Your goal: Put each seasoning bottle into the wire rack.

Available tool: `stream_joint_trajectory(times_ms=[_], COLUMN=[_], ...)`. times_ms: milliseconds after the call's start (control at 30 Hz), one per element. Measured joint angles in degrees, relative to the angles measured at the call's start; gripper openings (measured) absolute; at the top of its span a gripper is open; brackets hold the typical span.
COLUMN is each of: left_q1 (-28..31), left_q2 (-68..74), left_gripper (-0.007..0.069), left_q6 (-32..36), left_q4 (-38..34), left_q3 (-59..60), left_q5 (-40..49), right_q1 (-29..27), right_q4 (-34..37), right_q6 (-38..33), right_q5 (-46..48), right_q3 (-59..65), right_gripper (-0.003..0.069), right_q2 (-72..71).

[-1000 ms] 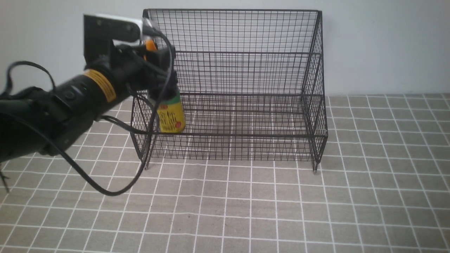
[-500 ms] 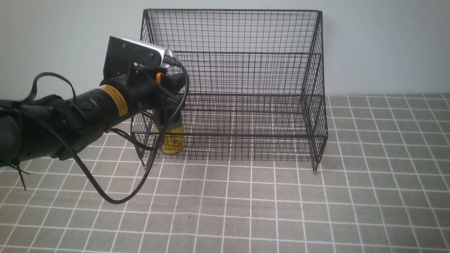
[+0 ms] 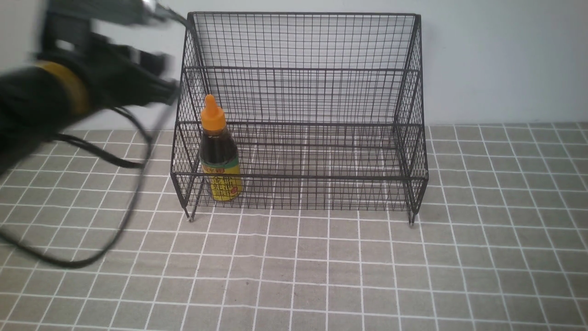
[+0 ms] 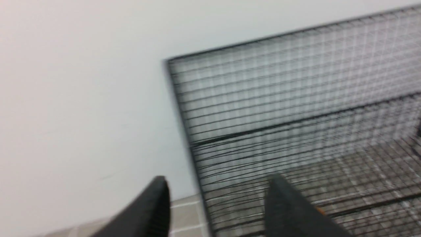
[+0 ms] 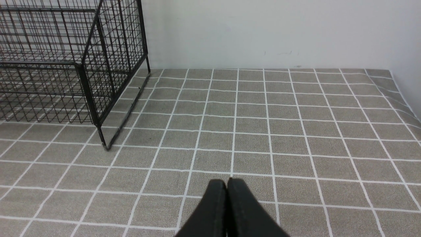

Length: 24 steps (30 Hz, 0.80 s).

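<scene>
The seasoning bottle point(image 3: 219, 151), dark sauce with an orange nozzle cap and a yellow label, stands upright in the lower front tier of the black wire rack point(image 3: 321, 92), at its left end. My left gripper point(image 3: 167, 76) is blurred, up and to the left of the rack's left side, apart from the bottle. In the left wrist view the left gripper point(image 4: 217, 186) is open and empty, with the rack's left corner point(image 4: 184, 105) between the fingers. My right gripper point(image 5: 227, 181) is shut and empty over the cloth; it does not show in the front view.
A grey checked cloth point(image 3: 321, 276) covers the table. A white wall stands behind the rack. The rack's right end point(image 5: 88, 65) shows in the right wrist view. The left arm's black cable point(image 3: 115, 230) hangs over the cloth at the left.
My left gripper lowered the bottle into the rack's lower tier, let it go, and has moved up and to the left, out of the rack. The bottle stays standing.
</scene>
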Motion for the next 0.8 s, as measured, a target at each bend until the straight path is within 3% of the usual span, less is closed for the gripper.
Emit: stream_joint_trajectory(times_ms=[33, 67, 133, 267, 400, 467, 500, 533, 667, 800], left_q1=[0.0, 0.0, 0.0, 0.0, 0.0, 0.0, 0.0, 0.0, 0.0, 0.0], left_q2=[-2.3, -3.2, -8.9, -14.1, -20.7, -23.9, -24.1, -27.0, -31.8, -34.1], left_gripper=[0.0160, 0.0132, 0.0023, 0.0000, -0.0004, -0.0004, -0.0004, -0.0004, -0.0004, -0.0004], left_q6=[-0.8, -1.0, -1.1, 3.3, 15.5, 20.6, 21.1, 25.3, 29.0, 31.0], left_q4=[-0.2, -0.4, -2.3, -7.8, -22.4, -30.5, -31.2, -38.1, -45.4, -47.2], left_q3=[0.0, 0.0, 0.0, 0.0, 0.0, 0.0, 0.0, 0.0, 0.0, 0.0], left_q5=[5.1, 6.8, 19.0, 31.2, 44.2, 47.0, 47.0, 47.9, 48.2, 48.6], right_q1=[0.0, 0.0, 0.0, 0.0, 0.0, 0.0, 0.0, 0.0, 0.0, 0.0], right_q4=[0.0, 0.0, 0.0, 0.0, 0.0, 0.0, 0.0, 0.0, 0.0, 0.0], right_q6=[0.0, 0.0, 0.0, 0.0, 0.0, 0.0, 0.0, 0.0, 0.0, 0.0], right_q5=[0.0, 0.0, 0.0, 0.0, 0.0, 0.0, 0.0, 0.0, 0.0, 0.0], right_q3=[0.0, 0.0, 0.0, 0.0, 0.0, 0.0, 0.0, 0.0, 0.0, 0.0], right_gripper=[-0.0015, -0.0015, -0.0015, -0.0015, -0.0015, -0.0015, -0.0015, -0.0015, -0.0015, -0.0015], right_q2=[0.0, 0.0, 0.0, 0.0, 0.0, 0.0, 0.0, 0.0, 0.0, 0.0])
